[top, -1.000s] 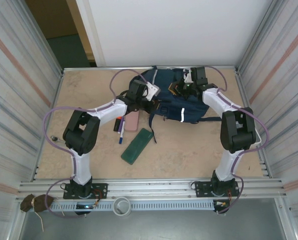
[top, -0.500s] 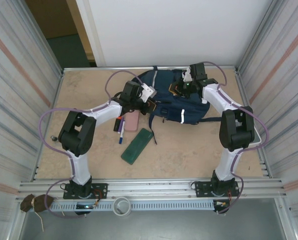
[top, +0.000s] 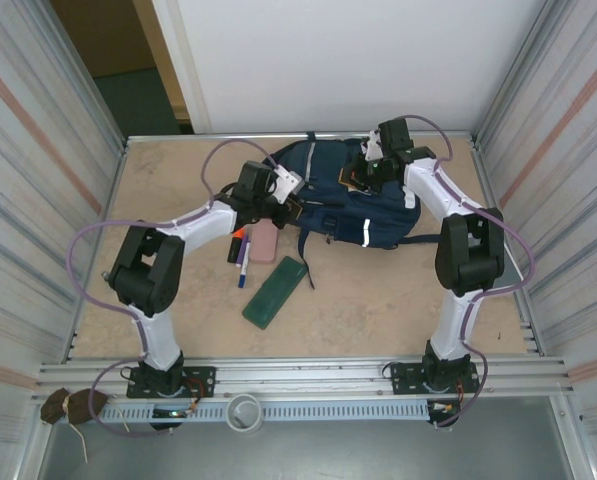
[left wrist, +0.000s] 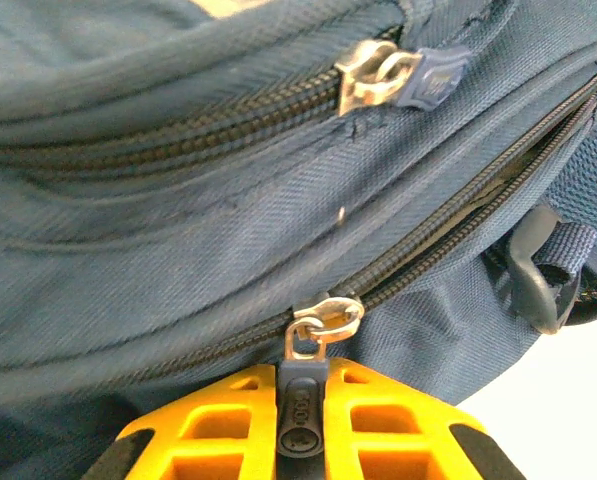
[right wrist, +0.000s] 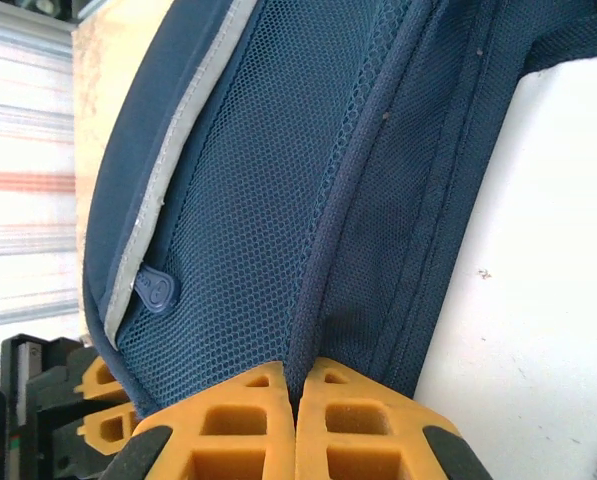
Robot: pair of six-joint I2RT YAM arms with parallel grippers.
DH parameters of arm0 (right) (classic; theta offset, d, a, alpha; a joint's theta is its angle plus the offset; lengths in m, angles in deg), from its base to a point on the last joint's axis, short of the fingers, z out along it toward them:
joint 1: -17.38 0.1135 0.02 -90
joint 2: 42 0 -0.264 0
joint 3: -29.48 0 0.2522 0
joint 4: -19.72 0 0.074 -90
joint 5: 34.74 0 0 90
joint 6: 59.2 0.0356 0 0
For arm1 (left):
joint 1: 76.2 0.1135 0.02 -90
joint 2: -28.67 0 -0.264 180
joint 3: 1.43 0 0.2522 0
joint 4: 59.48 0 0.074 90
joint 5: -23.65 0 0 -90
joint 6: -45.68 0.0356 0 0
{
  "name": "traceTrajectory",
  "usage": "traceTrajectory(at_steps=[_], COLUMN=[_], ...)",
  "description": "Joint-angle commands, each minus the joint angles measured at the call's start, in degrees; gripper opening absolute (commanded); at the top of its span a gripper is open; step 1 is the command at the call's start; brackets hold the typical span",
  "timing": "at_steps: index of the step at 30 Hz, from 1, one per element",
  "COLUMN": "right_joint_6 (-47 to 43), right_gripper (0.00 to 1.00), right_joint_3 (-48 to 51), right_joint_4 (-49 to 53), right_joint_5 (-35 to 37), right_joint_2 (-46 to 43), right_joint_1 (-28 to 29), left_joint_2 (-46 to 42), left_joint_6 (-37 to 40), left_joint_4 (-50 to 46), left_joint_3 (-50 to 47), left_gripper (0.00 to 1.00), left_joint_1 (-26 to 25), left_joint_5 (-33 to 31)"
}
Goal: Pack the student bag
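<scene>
Both tools grip the student bag (top: 353,205), lying at the counter's (top: 178,180) far middle: left tool (left wrist: 300,380) clamped on a zip pull (left wrist: 300,428), right tool (right wrist: 294,398) closed on a fabric seam (right wrist: 313,300). The bag's inside is hidden.

A robot test cell, lab-style. Ribbed metal walls (top: 38,180) box in a wooden tabletop (top: 178,180). An aluminium rail (top: 308,372) carries two robot arms (top: 153,275).

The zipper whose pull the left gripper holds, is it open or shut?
Partly open: in the left wrist view, teeth on the student bag gape right of the slider, meet left of it.
</scene>
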Motion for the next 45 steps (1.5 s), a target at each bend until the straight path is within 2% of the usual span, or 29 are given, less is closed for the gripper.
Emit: traceTrajectory(at_steps=[1,3,7,12,19,24,33,37,40,45], right_joint_6=[-3.22,-3.08,-4.10,-6.32,-5.22,-3.38,-3.93,-5.89,-7.01,-9.47], right_gripper=[0.07,0.16,0.31,0.43,0.55,0.58,0.58,0.55,0.48,0.22], right_joint_3=[-3.35,-4.26,-3.83,3.19,22.35,33.13,33.65,32.53,33.07,33.24], right_joint_4=[0.50,0.58,2.18,3.23,-0.49,-5.66,-8.99,-8.04,-9.33,-8.97], right_joint_5=[-0.35,-0.42,2.26,8.78,14.79,15.42,22.50,29.10,31.43,32.61], right_joint_2=[0.58,0.81,-1.52,-9.41,-23.85,-28.27,-21.77,-19.77,-19.58,-20.19], right_joint_1=[0.03,-0.06,-1.29,-1.85,-0.57,3.47,8.07,9.30,9.33,8.33], left_joint_2=[-3.33,-3.11,-0.71,0.91,1.51,1.23,0.79,0.55,0.36,-0.06], left_joint_6=[-2.71,-4.03,-5.70,-8.54,-9.02,-9.39,-8.96,-8.69,-8.14,-5.31], left_joint_4=[2.81,3.61,2.04,1.74,0.97,1.11,0.57,0.28,-0.12,-3.14], left_joint_3=[-1.78,-1.25,3.01,5.96,7.20,6.77,6.57,6.31,6.13,6.39], left_gripper=[0.00,0.00,0.00,0.00,0.00,0.00,0.00,0.00,0.00,0.00], left_joint_1=[0.11,-1.36,-4.81,-7.59,-10.22,-11.16,-11.96,-12.02,-12.05,-11.90], left_joint_5=[0.63,2.24,1.53,0.37,-0.42,-0.42,-0.54,-0.80,-1.37,-7.12])
